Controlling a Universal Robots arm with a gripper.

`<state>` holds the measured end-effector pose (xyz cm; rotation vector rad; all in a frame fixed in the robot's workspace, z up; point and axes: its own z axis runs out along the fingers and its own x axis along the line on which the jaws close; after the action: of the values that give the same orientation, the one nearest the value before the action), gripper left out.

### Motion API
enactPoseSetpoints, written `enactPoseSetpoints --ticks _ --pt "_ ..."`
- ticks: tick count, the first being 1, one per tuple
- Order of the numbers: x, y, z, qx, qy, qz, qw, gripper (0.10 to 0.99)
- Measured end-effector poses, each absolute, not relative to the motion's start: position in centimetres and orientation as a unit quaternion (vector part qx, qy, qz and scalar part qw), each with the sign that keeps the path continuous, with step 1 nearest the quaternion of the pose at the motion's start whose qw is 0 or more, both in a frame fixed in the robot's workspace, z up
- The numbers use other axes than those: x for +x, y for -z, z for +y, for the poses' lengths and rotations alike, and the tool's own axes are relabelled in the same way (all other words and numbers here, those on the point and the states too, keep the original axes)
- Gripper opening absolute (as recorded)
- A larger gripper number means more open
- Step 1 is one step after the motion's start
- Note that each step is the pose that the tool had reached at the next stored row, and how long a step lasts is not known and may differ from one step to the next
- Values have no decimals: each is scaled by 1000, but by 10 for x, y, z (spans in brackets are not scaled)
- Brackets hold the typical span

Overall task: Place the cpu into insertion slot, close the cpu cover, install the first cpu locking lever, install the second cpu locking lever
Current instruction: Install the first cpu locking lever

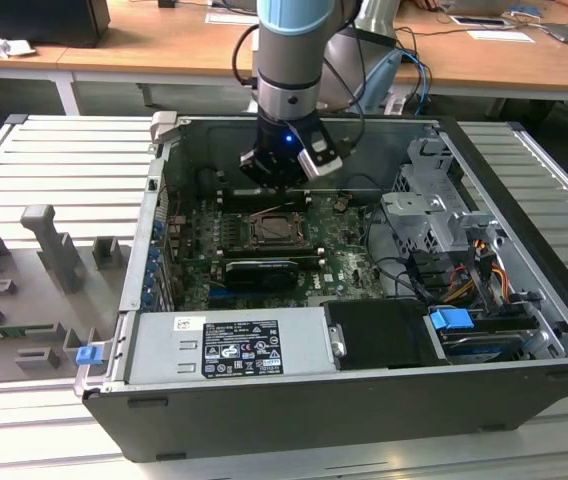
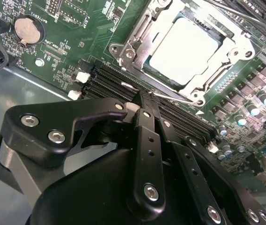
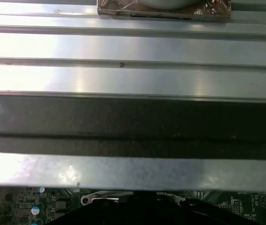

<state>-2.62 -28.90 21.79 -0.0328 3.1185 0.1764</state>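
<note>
Gripper (image 2: 144, 101) poised low inside the open case (image 1: 524, 330), over the far part of the board (image 1: 349, 262), just behind the slot (image 1: 282, 228) in the exterior view. In the second wrist view, fingers (image 2: 147, 140) drawn together with tips meeting over the black memory slots (image 2: 119, 84), just beside the slot's (image 2: 189, 44) near edge; nothing seen between them. A thin metal lever (image 2: 173, 97) lying right at the fingertips, contact not determinable.

CPU (image 2: 182, 49) seated in the slot, pale top face showing through the window of the cover (image 2: 140, 35). Cover lying flat over the socket, its frame surrounding the chip.

Coin cell (image 2: 29, 29) on the board well apart from the socket. Power supply (image 1: 229, 345) along the near side of the case; drive cage (image 1: 434, 205) at the exterior view's right. First wrist view: ribbed metal surface (image 3: 133, 47), dark case wall (image 3: 133, 122), strip of board (image 3: 20, 204) at the edge.
</note>
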Motion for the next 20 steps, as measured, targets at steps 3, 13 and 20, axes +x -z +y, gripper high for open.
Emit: enactPoseSetpoints --ticks 3,13,20 --pt "-24 -216 -289 -10 -58 998 9 106" --pt "-19 -207 -289 -11 -58 998 9 106" --pt "-19 -205 -289 -11 -57 998 9 106"
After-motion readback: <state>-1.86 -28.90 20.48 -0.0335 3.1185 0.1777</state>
